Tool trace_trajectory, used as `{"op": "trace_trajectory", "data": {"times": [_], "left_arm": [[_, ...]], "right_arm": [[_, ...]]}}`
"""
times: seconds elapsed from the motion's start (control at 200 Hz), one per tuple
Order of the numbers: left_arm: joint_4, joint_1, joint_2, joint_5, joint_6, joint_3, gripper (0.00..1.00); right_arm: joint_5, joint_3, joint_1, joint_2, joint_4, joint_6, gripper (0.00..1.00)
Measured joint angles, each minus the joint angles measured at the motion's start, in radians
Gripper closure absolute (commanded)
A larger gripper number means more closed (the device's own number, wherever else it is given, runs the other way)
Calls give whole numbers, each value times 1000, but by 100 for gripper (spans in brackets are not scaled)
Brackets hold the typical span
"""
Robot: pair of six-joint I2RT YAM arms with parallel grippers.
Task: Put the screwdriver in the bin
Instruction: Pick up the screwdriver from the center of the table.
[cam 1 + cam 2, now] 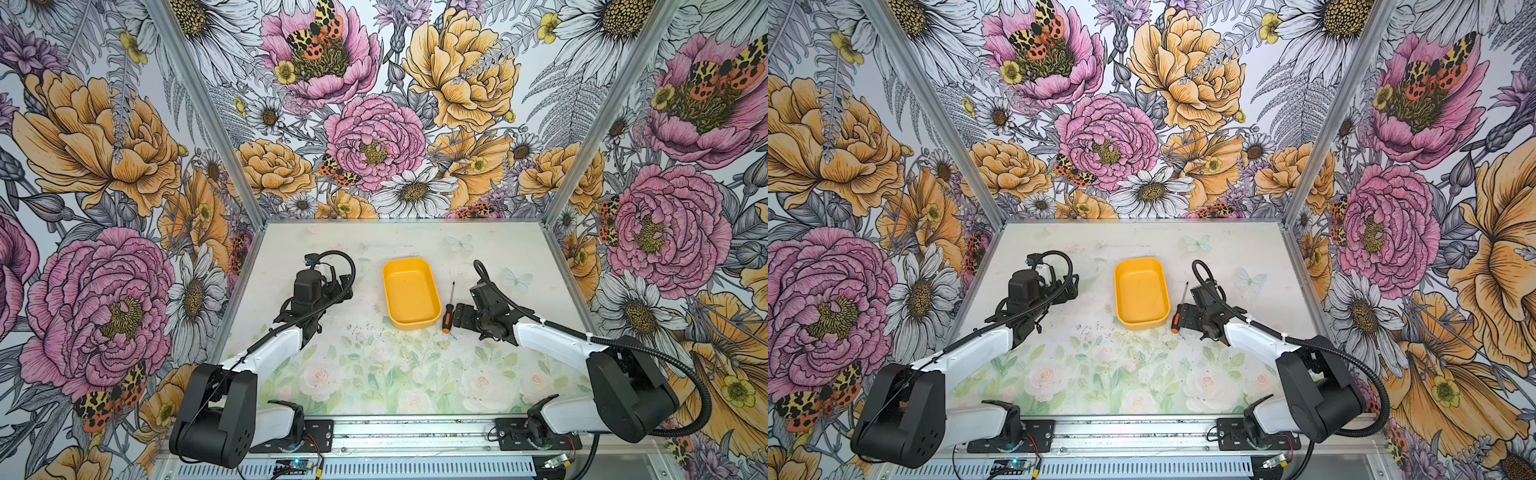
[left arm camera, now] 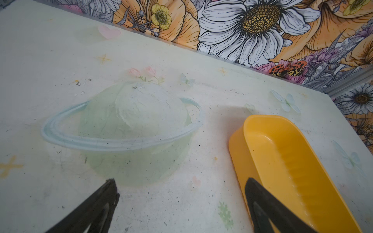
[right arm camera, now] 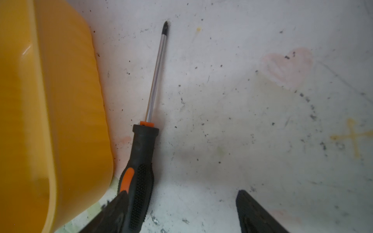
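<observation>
The yellow bin (image 1: pixel 411 293) (image 1: pixel 1141 293) stands empty at mid-table. Just right of it the screwdriver (image 1: pixel 449 308) (image 1: pixel 1180 308) lies flat, black handle toward the front, shaft pointing to the back. My right gripper (image 1: pixel 454 316) is low at the handle. In the right wrist view the right gripper (image 3: pixel 181 201) is open, and the screwdriver (image 3: pixel 141 161) rests between the jaws against one of the fingers (image 3: pixel 113 211) on the side of the bin (image 3: pixel 50 121). My left gripper (image 1: pixel 345 286) (image 2: pixel 181 187) is open and empty, left of the bin (image 2: pixel 282 153).
The floral enclosure walls (image 1: pixel 374 124) close in the table on three sides. The tabletop (image 1: pixel 374 365) carries a pale flower print and dark specks. A faded ringed-planet print (image 2: pixel 125 125) lies ahead of the left gripper.
</observation>
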Motion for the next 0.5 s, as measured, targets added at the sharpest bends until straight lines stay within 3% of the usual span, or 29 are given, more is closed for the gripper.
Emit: {"op": "trace_trajectory", "data": {"times": [0.5], "left_arm": [[3,2,35,87,-10,-14,1]], "right_arm": [[25,79,44,113,3,26,30]]}}
